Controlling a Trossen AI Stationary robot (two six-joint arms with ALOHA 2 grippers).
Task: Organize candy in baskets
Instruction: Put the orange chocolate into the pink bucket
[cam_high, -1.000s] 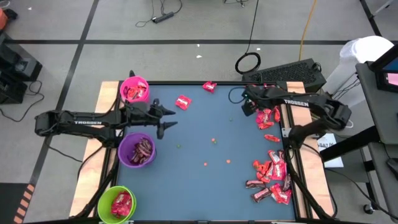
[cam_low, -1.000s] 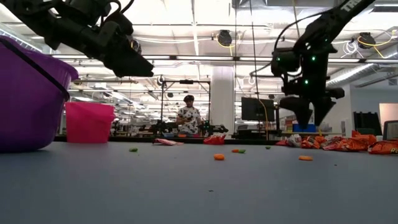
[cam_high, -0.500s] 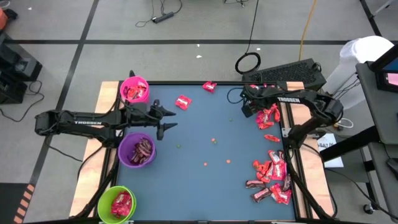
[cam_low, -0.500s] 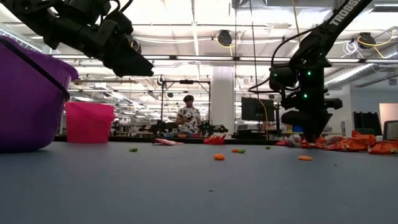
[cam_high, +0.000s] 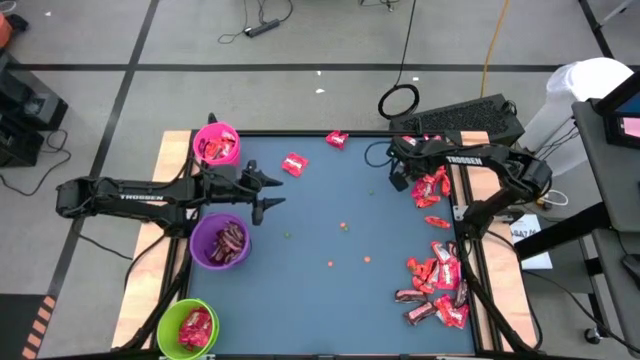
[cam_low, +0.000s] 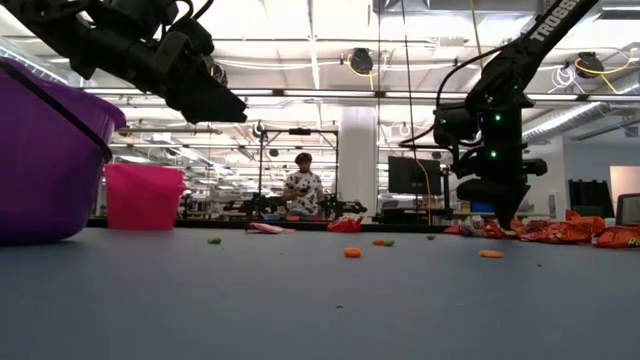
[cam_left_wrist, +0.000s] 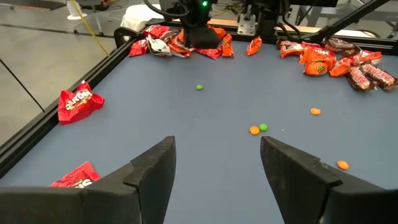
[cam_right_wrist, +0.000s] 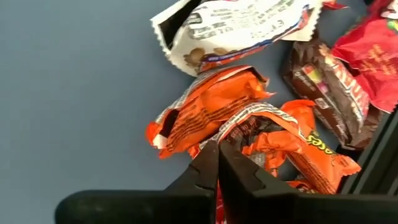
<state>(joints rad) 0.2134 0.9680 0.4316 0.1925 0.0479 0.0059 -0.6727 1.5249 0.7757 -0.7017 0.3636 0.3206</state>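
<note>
Wrapped candy lies in a heap at the table's far right and in another heap at the near right. Two red pieces lie apart near the far edge. The pink basket, purple basket and green basket stand along the left edge, each with candy inside. My right gripper is down in the far-right heap, shut on an orange-wrapped candy. My left gripper hovers open above the table between the pink and purple baskets. My right gripper pinches an orange candy wrapper at its crimped edge between its two fingertips. It comes from above, pointing steeply down. The candy lies on the table among other wrappers. The fingers hide how much wrapper is between them.
Small orange and green specks dot the middle of the blue table. A black frame borders the table's right edge, close beside the candy. In the low view, a person stands far off in the room behind.
My right gripper has come down into the far-right candy heap, rolled a little about its own line, and shut from wide open onto the orange wrapper.
</note>
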